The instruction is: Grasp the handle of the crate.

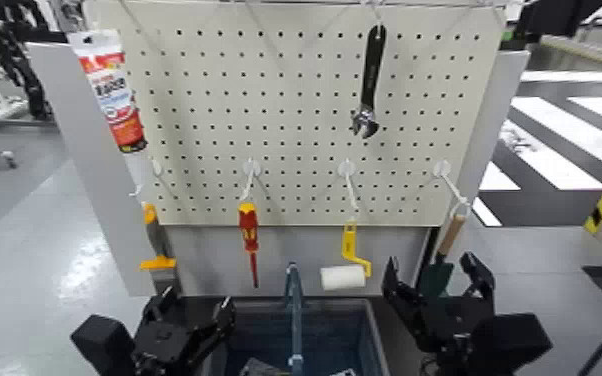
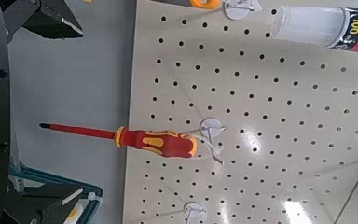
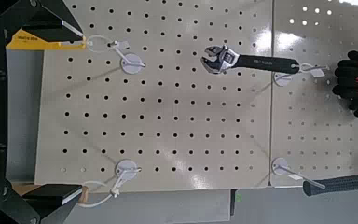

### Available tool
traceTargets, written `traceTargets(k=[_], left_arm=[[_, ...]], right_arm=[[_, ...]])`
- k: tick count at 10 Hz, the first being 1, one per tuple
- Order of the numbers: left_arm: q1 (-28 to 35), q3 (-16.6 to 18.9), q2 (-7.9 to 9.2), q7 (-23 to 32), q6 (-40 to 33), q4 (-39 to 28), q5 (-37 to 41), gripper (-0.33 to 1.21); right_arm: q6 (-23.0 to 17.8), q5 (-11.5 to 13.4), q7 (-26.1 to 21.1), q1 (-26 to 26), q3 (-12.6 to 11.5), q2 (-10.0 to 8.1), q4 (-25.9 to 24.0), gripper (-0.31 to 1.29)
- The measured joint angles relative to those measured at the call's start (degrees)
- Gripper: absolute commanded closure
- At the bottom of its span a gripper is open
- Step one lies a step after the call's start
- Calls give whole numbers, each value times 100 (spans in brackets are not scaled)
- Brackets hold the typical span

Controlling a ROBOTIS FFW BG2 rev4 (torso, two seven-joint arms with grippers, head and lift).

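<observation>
Likely risk — either gripper closing in could clip the crate [image 1: 370, 325] wall or grab the screwdriver [image 1: 250, 238] instead of the thin handle [image 1: 293, 315]. Left gripper [image 1: 193, 315] sits just left of the crate, fingers spread, empty; handle stands upright between both grippers; right gripper [image 1: 437, 280] raised right of it — released too.

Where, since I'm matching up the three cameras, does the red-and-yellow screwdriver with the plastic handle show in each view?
Head view: the red-and-yellow plastic-handled screwdriver hangs tip down from a white hook at the lower edge of the cream perforated pegboard, left of centre.
Left wrist view: mid-picture, handle over the pegboard's edge, shaft reaching past it.
Right wrist view: not in it.
Shared landmark: the pegboard, in all three.
</observation>
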Motion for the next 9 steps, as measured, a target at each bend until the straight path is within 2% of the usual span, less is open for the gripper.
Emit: traceTargets(k=[7, 9], left_arm=[[20, 59, -23, -1, -113, -43, 13, 12], [-10, 71, -12, -26, 82, -192, 177, 12]], right_arm=[[179, -25, -9, 85, 66, 9, -5, 15], [328, -35, 7, 181, 79, 30, -51, 15]])
